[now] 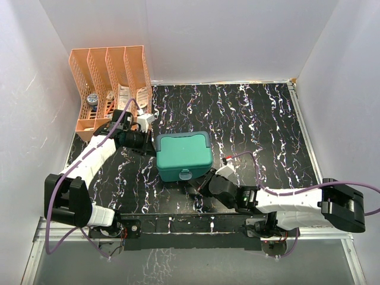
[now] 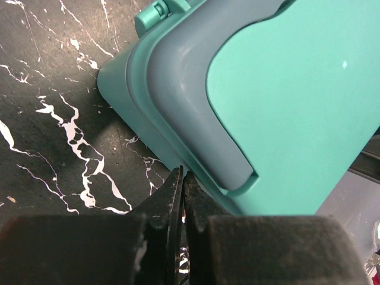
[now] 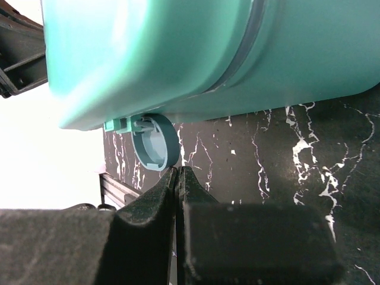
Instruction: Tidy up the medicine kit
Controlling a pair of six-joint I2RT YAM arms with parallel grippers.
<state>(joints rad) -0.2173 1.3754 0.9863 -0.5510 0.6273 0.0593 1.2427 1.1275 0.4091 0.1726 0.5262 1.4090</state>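
Note:
The medicine kit [image 1: 184,155] is a teal box lying on the black marbled table with its lid down and a round latch [image 1: 185,174] at its near side. My left gripper [image 1: 152,144] is shut and empty, its tips against the kit's left edge. In the left wrist view the kit [image 2: 285,89] fills the upper right and the closed tips of the left gripper [image 2: 182,175] meet its lower rim. My right gripper [image 1: 203,181] is shut and empty at the kit's near right. The right wrist view puts the right gripper [image 3: 178,170] just under the round latch [image 3: 155,142].
An orange slotted file rack [image 1: 113,74] stands at the back left with small packets in it, close behind the left arm. White walls enclose the table on three sides. A metal rail [image 1: 190,224] runs along the near edge.

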